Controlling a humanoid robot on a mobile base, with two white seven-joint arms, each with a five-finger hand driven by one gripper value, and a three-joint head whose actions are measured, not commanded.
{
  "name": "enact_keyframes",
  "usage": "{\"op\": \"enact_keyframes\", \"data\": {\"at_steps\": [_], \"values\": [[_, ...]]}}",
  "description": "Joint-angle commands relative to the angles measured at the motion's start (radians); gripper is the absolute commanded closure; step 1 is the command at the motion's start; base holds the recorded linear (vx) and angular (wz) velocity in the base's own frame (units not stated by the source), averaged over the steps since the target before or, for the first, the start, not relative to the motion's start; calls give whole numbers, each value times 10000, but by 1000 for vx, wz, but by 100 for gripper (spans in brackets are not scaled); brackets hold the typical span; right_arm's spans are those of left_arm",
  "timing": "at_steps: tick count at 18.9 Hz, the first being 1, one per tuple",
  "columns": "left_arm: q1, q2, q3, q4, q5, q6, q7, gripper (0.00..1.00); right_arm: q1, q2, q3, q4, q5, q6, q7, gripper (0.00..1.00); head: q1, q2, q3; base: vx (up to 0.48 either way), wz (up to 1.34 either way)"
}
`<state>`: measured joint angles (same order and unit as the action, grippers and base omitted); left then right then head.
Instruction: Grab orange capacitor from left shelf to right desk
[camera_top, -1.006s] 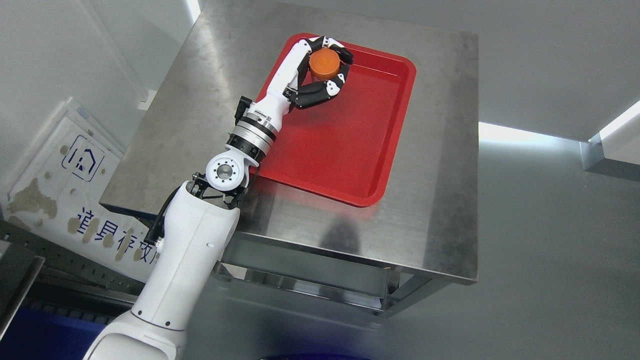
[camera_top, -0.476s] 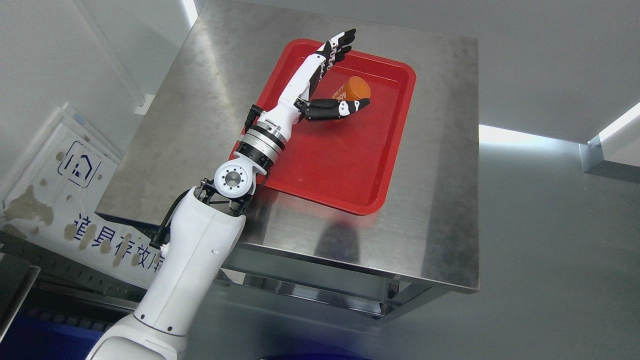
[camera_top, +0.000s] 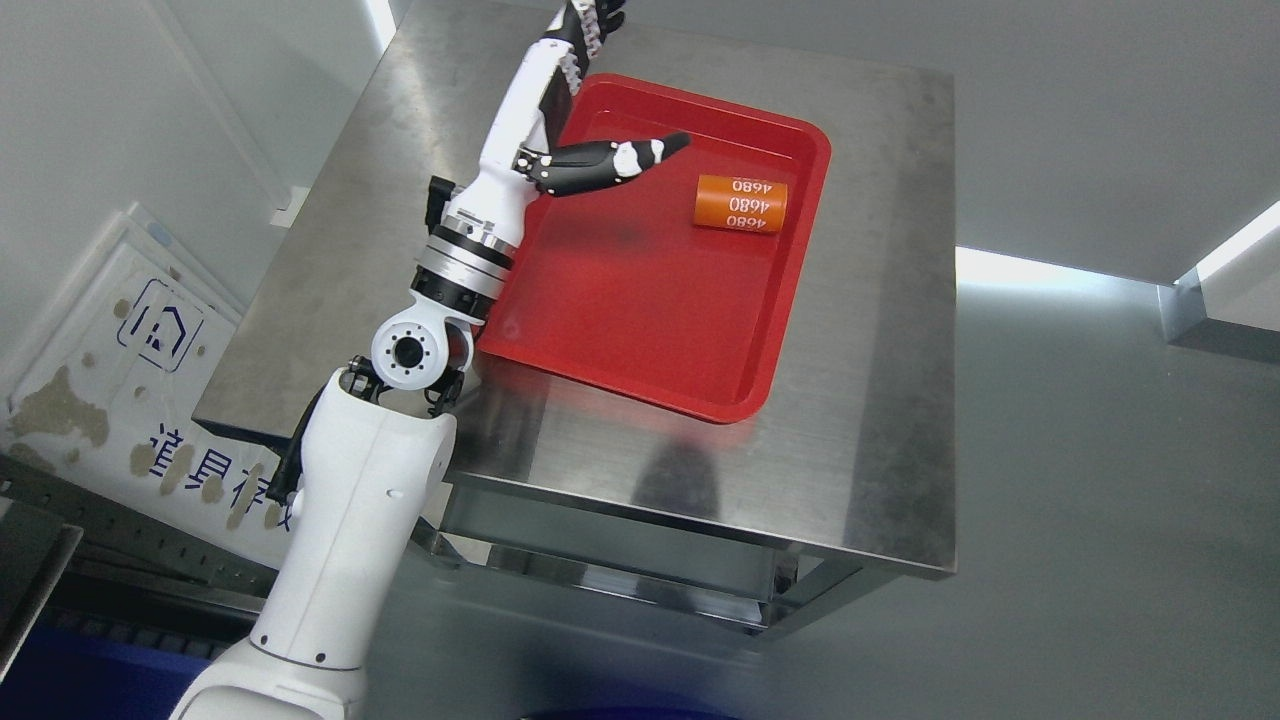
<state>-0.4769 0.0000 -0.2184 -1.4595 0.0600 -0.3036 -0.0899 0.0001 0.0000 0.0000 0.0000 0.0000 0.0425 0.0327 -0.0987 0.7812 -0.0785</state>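
Observation:
The orange capacitor (camera_top: 741, 203), a short cylinder with white digits printed on it, lies on its side in the far right part of the red tray (camera_top: 640, 330). My left hand (camera_top: 590, 90) hovers over the tray's far left corner, open, with the fingers stretched toward the top edge of the picture and the black thumb (camera_top: 610, 158) pointing right at the capacitor. A gap of bare tray separates the thumb tip from the capacitor. The hand holds nothing. No right arm shows.
The tray rests on a steel table (camera_top: 880, 400) with bare metal around it. A white sign board with blue characters (camera_top: 120, 390) leans at the left below the table. Grey floor lies to the right.
My left hand has let go of the capacitor, opened and drawn back up and to the left. The capacitor tipped over and now lies on its side further right in the tray.

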Motion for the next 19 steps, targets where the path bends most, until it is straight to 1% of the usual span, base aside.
{"op": "enact_keyframes", "data": {"at_steps": [1, 2, 3, 7, 9, 12, 19], "values": [[1116, 175, 2505, -1157, 351, 1054, 1921, 0, -16, -174, -107, -338, 31, 4, -5, 0, 0, 0, 0, 0, 0], [1407, 175, 2506, -1357, 351, 1255, 2307, 0, -16, -174, -107, -338, 31, 4, -5, 0, 0, 0, 0, 0, 0], [1744, 175, 2491, -1465, 351, 1318, 2356, 0, -16, -174, -107, -338, 31, 4, -5, 0, 0, 0, 0, 0, 0], [3049, 175, 2475, -1604, 351, 1242, 2326, 0, -16, -174, -107, -338, 31, 4, -5, 0, 0, 0, 0, 0, 0], [3403, 175, 2475, -1619, 351, 1257, 2311, 0, -16, -174, -107, -338, 31, 4, -5, 0, 0, 0, 0, 0, 0], [3450, 175, 2353, -1604, 351, 1379, 1989, 0, -16, -174, -107, -338, 31, 4, -5, 0, 0, 0, 0, 0, 0], [3389, 175, 2230, -1635, 351, 1487, 1988, 0, -16, -174, -107, -338, 31, 4, -5, 0, 0, 0, 0, 15, -60]]}}
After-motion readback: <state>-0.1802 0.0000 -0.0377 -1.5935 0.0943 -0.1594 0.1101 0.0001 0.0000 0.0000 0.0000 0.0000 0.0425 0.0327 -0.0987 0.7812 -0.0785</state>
